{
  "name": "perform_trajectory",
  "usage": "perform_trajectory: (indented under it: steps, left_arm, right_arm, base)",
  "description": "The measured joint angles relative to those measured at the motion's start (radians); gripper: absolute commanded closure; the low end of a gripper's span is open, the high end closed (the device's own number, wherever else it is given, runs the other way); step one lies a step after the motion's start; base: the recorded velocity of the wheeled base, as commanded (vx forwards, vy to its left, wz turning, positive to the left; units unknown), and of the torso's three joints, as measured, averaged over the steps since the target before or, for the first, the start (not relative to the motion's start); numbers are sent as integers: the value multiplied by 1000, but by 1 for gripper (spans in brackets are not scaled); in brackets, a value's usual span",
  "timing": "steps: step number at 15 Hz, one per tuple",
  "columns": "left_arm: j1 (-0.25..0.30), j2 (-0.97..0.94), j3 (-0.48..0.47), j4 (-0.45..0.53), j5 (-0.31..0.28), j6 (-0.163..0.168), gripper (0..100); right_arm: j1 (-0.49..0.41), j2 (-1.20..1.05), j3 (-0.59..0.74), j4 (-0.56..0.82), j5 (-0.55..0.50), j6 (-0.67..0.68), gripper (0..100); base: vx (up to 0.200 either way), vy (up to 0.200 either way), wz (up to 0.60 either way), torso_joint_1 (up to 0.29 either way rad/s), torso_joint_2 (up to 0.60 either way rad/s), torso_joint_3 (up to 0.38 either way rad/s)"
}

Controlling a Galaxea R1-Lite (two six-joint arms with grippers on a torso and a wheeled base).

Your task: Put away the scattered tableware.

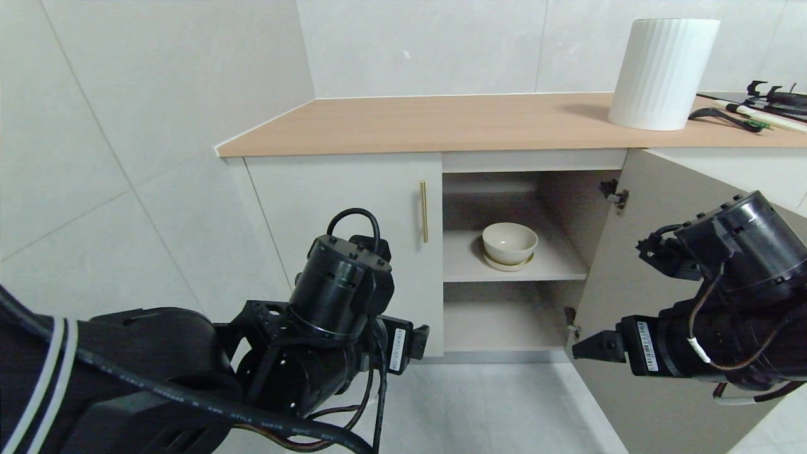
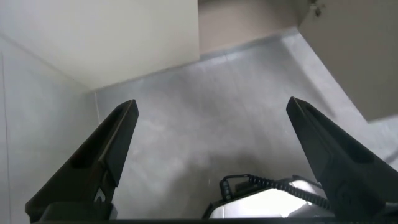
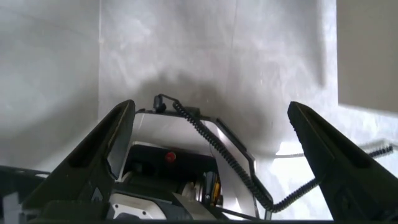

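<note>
**Head view.** A cream ceramic bowl (image 1: 509,241) stands upright on a matching shallow saucer (image 1: 508,263) on the middle shelf (image 1: 466,265) of the white cabinet (image 1: 340,208) under a wooden countertop (image 1: 416,123). The cabinet's right door (image 1: 621,265) is swung open and the left door carries a slim brass handle (image 1: 423,211). A white ribbed cylindrical container (image 1: 662,72) and a few dark utensils (image 1: 753,108) rest on the countertop. The left gripper (image 1: 417,337) hangs low before the closed door, below and to the left of the bowl and well apart from it. The right gripper (image 1: 585,347) sits by the lower edge of the open door, below and to the right of the bowl, also well apart.

**Left wrist view.** The left gripper (image 2: 211,109) has both black fingers (image 2: 102,155) spread wide with nothing between them; beyond them lie the grey floor (image 2: 217,137) and the cabinet's base.

**Right wrist view.** The right gripper (image 3: 211,109) is likewise spread wide and holds nothing, its fingers (image 3: 326,155) over the same grey floor (image 3: 186,43).
</note>
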Motion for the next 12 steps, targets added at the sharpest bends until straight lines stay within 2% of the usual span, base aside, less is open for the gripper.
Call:
perform_trajectory:
  steps: [4,9,12]
  left_arm:
    - [1,-1,1,0,1,3,0]
    - [3,1,1,-1,1,4,0]
    - [3,3,1,-1,5,5,0]
  right_arm:
    - [-1,-37,28,4,-4,-4,0]
    - [-2,-107,25,73,-10,-6,0]
    - [-4,-115,24,74,-36,-6,0]
  base:
    - [0,0,0,0,0,0]
    - [0,0,0,0,0,0]
    - [0,-200,0,6,2,2]
